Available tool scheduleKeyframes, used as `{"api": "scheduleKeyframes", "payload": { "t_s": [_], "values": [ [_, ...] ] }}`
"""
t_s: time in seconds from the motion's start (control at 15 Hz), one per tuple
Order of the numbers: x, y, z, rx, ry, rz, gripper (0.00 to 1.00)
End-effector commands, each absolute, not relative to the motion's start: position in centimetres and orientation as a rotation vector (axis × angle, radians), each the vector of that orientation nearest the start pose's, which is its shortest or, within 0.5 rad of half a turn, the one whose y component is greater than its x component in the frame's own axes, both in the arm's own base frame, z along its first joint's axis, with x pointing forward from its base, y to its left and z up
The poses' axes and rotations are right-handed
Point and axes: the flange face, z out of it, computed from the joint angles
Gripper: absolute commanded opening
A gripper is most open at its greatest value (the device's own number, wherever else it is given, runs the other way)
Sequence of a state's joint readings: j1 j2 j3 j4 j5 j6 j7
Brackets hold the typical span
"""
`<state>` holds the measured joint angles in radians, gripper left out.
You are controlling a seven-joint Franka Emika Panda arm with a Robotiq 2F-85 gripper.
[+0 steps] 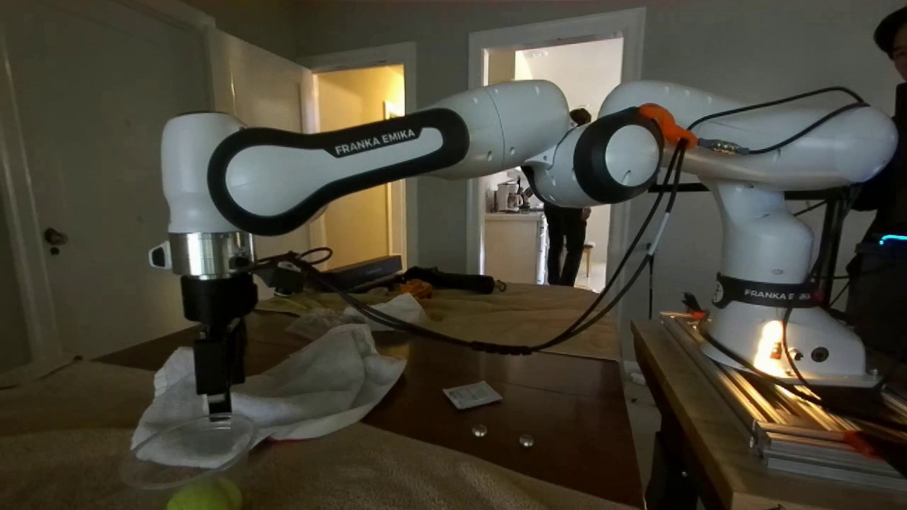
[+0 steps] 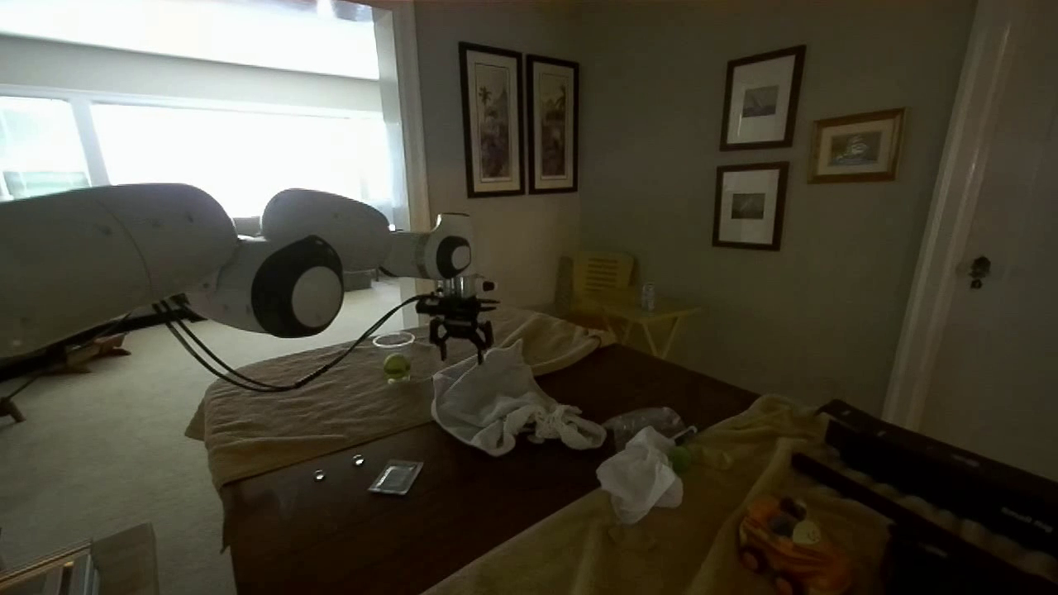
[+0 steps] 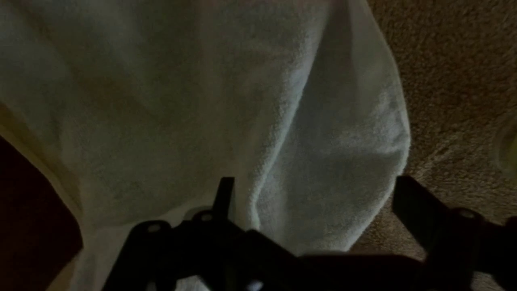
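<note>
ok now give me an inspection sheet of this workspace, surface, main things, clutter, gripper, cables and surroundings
Surface: dark brown table, partly covered by tan cloths.
Main things: white cloth, crumpled, lying across bare table and a tan cloth.
Clutter: clear container with a yellow-green ball that appears to be inside; flat packet; two small shiny pieces; crumpled white sheet; orange toy.
Gripper: open above the white cloth; whether it touches cannot be told.
Cables: black cables hang in a slack loop; no snag seen.
Surroundings: person standing in the background, second person at the picture's edge; framed pictures; yellow chair.
</note>
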<state>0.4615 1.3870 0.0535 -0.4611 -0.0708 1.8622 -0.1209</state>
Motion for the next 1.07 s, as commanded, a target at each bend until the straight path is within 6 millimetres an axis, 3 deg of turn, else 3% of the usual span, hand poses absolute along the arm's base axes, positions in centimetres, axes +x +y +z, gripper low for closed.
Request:
{"api": "scheduleKeyframes", "payload": {
  "t_s": [0.0,0.2,0.4,0.8,1.0],
  "values": [
    [71.3,36.2,16.1,-3.056,-0.819,0.063,1.00],
    [70.7,36.8,15.2,-3.073,-0.779,0.096,1.00],
    [70.4,37.7,15.9,-3.081,-0.781,0.069,1.00],
    [68.9,40.9,17.1,-3.051,-0.895,0.047,1.00],
    [67.8,42.3,16.4,-3.023,-0.949,0.075,1.00]
  ]
}}
